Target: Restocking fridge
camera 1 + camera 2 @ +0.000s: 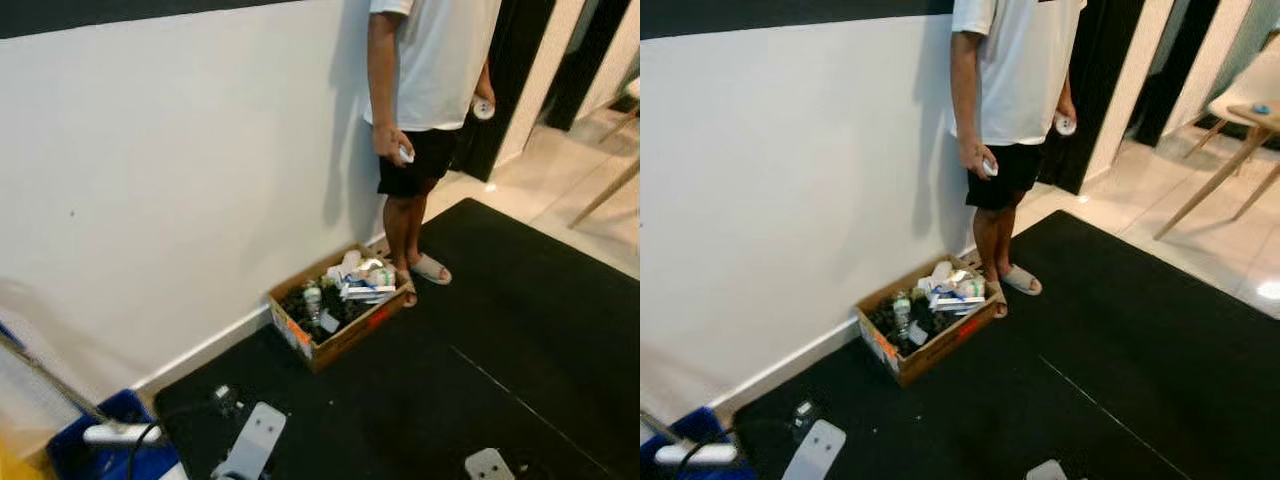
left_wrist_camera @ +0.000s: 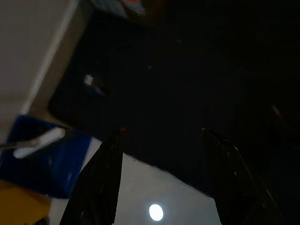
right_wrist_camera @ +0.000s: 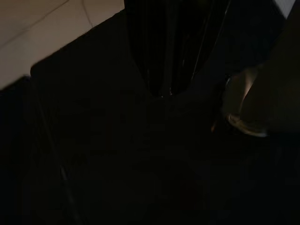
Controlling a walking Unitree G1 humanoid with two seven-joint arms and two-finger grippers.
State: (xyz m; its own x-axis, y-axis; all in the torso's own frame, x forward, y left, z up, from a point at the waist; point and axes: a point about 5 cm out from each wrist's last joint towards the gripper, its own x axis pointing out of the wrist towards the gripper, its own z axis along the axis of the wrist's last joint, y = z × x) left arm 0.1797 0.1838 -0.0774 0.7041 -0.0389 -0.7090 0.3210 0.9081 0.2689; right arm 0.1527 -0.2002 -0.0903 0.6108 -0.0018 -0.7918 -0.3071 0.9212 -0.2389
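Note:
An open cardboard box (image 1: 338, 308) packed with bottles, cartons and packets stands on the black mat against the white wall. My left arm (image 1: 252, 440) hangs low, near the mat's left edge. In the left wrist view my left gripper (image 2: 161, 137) is open, its two black fingers spread wide over the dark mat with nothing between them. My right arm (image 1: 488, 465) hangs at the lower right. My right gripper (image 3: 164, 93) points down at the mat, its fingers pressed together at the tips and holding nothing.
A person (image 1: 425, 90) in a white shirt and black shorts stands just behind the box, with a small white device in each hand. A blue crate (image 1: 110, 440) with a white handle sits at the lower left. Wooden chair legs (image 1: 605, 190) stand on the tiles at the far right.

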